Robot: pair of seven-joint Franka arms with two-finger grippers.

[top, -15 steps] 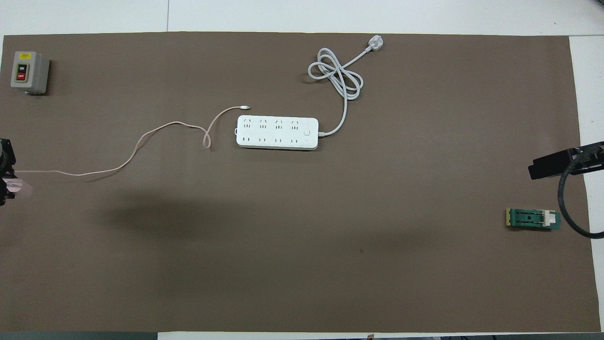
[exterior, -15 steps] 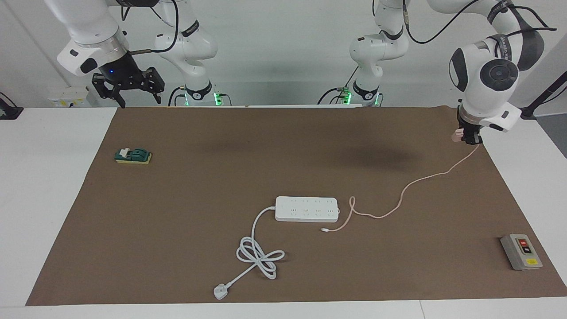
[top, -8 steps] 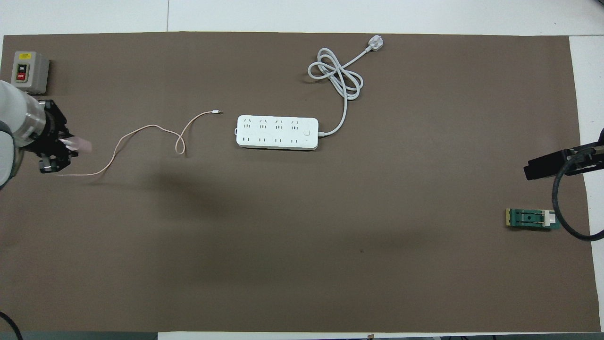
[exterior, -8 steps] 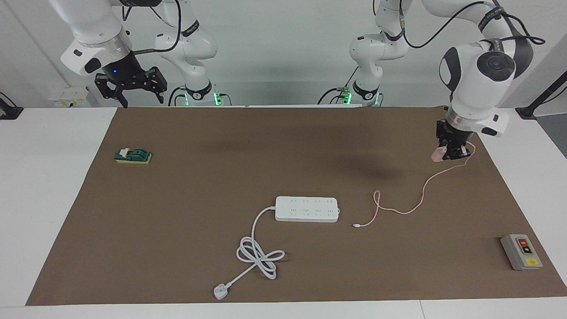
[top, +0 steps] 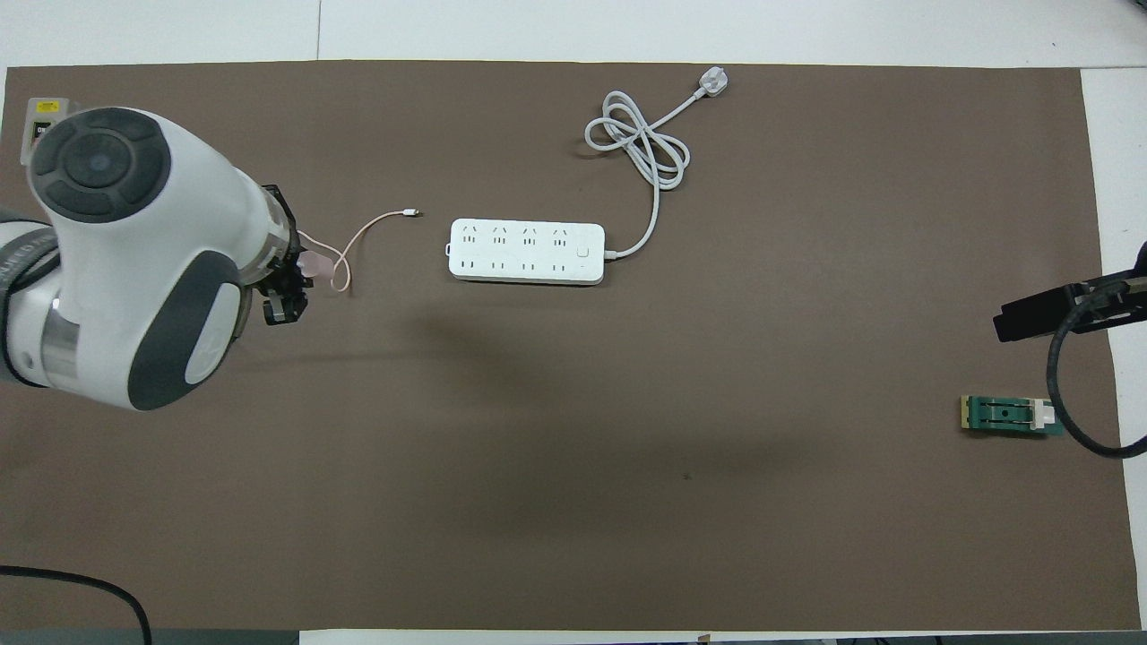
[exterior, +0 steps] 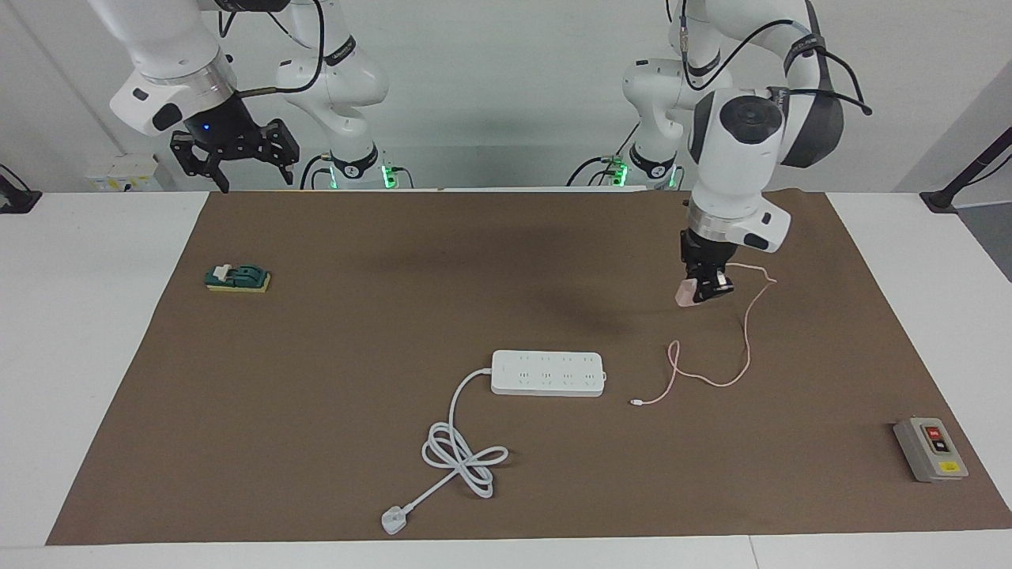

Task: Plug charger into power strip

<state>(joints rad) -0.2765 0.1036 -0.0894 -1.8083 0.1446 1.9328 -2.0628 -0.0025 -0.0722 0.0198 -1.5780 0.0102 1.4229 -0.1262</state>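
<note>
My left gripper [exterior: 704, 291], jaws clamped on the charger [exterior: 687, 293], hangs at two o'clock of the power strip [exterior: 548, 373]; its cable [exterior: 731, 359] loops between. My right gripper [exterior: 234, 154] waits, jaws open.

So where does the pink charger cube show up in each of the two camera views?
Facing view: the charger is up in the air in the left hand, over the brown mat, toward the left arm's end of the power strip.
Overhead view: the charger peeks out at the left hand, beside the arm's big white wrist.
Shared landmark: the power strip; the charger's loose cable tip lies beside it.
</note>
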